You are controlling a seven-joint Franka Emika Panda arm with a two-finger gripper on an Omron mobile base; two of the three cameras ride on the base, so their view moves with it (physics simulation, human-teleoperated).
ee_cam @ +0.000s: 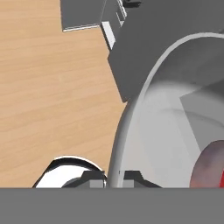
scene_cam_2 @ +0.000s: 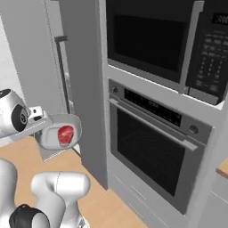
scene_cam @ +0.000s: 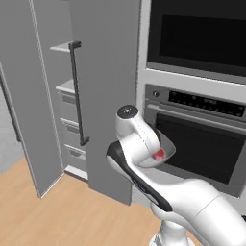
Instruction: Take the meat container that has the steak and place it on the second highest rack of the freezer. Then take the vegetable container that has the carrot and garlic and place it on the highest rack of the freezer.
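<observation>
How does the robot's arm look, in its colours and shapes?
The arm is glossy white, made of thick rounded segments. Dark, nearly black bands mark its joints. One rounded end has a dark cap with a small light centre. In the hand view, the tool shows two small dark grey finger tips. No cables or written markings can be seen.

— Any text or labels you can read from there?

— None that I can read. I see pale marks on the lower oven's control strip and small light keys on the microwave panel, but they are too blurred to make out.
</observation>
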